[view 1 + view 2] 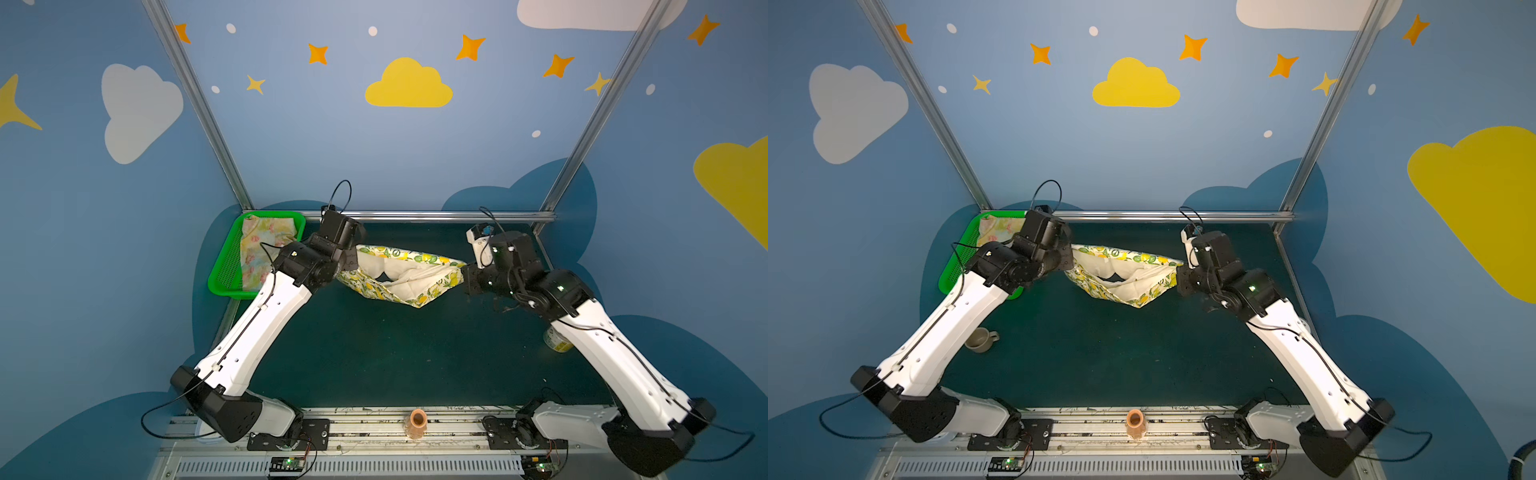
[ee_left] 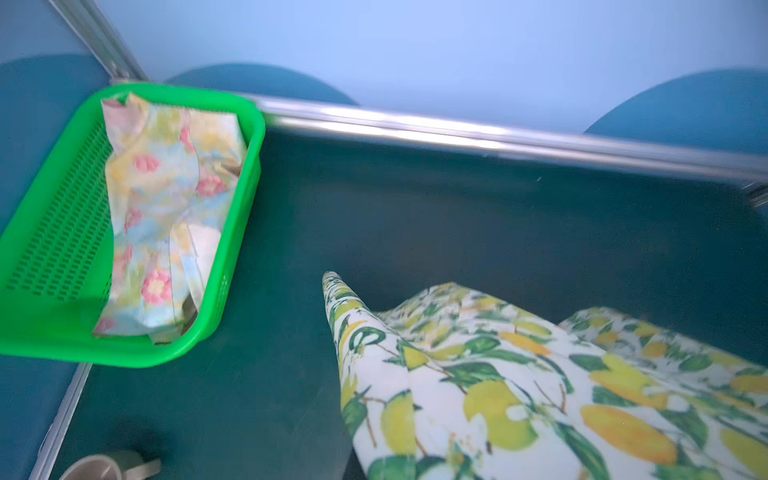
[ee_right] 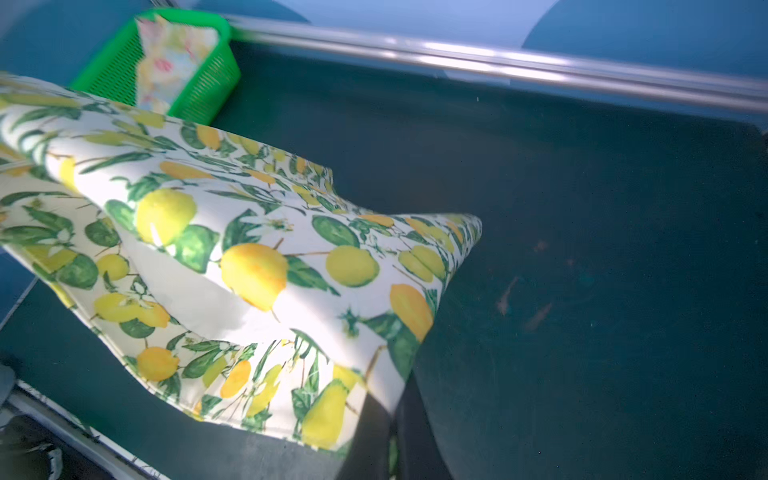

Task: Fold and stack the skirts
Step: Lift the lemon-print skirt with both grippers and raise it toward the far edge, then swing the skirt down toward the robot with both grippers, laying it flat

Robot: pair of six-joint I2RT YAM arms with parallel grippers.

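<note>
Left end effector [image 1: 352,261] and right end effector [image 1: 464,271] are pinching opposite ends of the lemon skirt [image 1: 401,276], slinging it over the far-middle surface [image 1: 374,353], probably to spread it flat, while the floral skirt [image 1: 262,249] is sitting in the far-left green basket [image 1: 219,276].

Dark green table [image 1: 374,353], green basket [image 1: 224,257], grey mug [image 1: 980,340]

2 arms [image 1: 257,332]: white shells [image 1: 615,353]; black joints [image 1: 232,411]; thin black cables [image 1: 343,181]; green status lights [image 1: 560,287].

Both top views: high above the 6 o'clock edge, facing down toward 12, sharing the whole table [image 1: 374,353]. Wrist views: close, both catching lemon skirt [image 2: 478,395] and the basket [image 2: 254,137] at 10 o'clock.
</note>
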